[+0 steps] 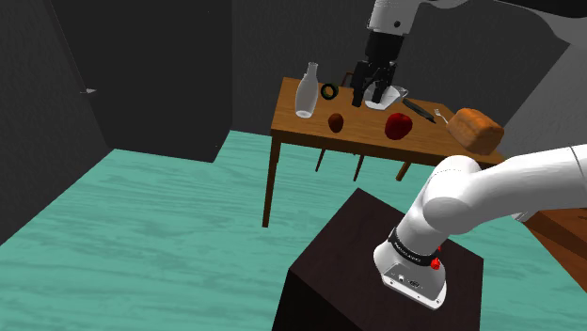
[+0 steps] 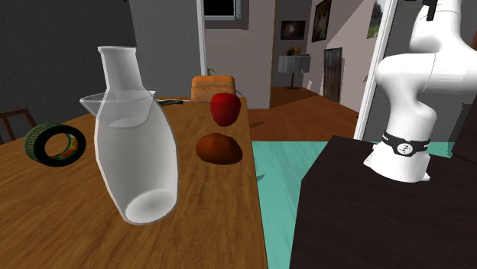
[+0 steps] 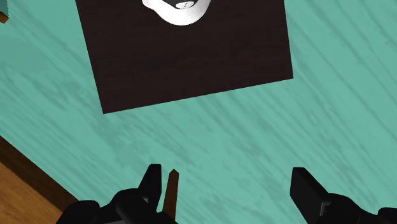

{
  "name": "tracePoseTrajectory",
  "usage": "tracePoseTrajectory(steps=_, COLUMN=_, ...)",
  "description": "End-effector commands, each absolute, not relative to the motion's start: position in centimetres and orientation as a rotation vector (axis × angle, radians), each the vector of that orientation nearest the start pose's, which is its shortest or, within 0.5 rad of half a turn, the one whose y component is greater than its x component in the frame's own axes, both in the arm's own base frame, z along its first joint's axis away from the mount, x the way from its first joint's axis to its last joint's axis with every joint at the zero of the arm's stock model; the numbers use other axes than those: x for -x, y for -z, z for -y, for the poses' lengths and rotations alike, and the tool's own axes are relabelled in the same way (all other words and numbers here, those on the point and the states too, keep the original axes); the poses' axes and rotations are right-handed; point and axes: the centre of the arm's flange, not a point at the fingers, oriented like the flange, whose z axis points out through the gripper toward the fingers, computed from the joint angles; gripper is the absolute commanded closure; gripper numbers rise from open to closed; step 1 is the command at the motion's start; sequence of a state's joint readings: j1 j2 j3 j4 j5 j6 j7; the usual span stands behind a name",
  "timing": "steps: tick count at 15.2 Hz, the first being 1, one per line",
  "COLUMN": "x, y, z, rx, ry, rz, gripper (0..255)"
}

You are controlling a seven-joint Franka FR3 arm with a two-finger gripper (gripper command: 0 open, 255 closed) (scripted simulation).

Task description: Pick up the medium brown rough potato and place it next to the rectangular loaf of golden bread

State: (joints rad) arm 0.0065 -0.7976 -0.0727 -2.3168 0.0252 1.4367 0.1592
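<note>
Starting at the black gripper (image 1: 372, 94), upper middle-right of the shoulder view: hangs open above the wooden table (image 1: 301, 127), clasping nothing. Same story in the wrist view: gripper (image 3: 229, 191) with fingers (image 3: 151, 181) standing well apart, nothing but teal floor (image 3: 331, 114) between them, the dark stand (image 3: 191, 57) beyond.

Close around it in the shoulder view: a pale bowl (image 1: 397, 94) just beneath, a dark green tape ring (image 1: 329, 91) beside it on the left, a clear glass carafe (image 1: 306, 91) further left, a knife (image 1: 420, 112) to the right.

Lower in that frame, toward the table's near edge: the brown potato (image 1: 336, 121), lying on the wood, untouched and apart from the gripper. Right of it a red apple (image 1: 399, 126). Further right again, at the table's end, the golden bread loaf (image 1: 475, 130), well apart from the potato with the apple between.

Confirmed in the second exterior view: potato (image 2: 219, 148) at frame centre near the table's right edge, apple (image 2: 225, 108) just behind, loaf (image 2: 212, 85) further back, carafe (image 2: 134, 145) looming at left.

Judged barely begun: no grasp made, nothing lifted, nothing set by the loaf. Left to do: come down over the potato, close on it, carry it past the apple, put it down beside the bread.
</note>
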Motion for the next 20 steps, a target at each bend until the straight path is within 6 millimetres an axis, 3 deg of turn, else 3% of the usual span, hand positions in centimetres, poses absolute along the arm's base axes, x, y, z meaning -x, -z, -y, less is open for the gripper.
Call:
tracePoseTrajectory(steps=1, x=-28.9, y=-60.1, z=2.4, rx=3.051, ry=-0.135, rz=-0.305, gripper=0)
tracePoseTrajectory(steps=10, x=-37.5, y=-53.8, z=7.4, rx=3.087, ry=-0.182, rz=-0.605, gripper=0)
tracePoseTrajectory(steps=20, x=-45.5, y=-47.0, z=15.2, rx=3.090, ry=-0.236, rz=-0.951, gripper=0)
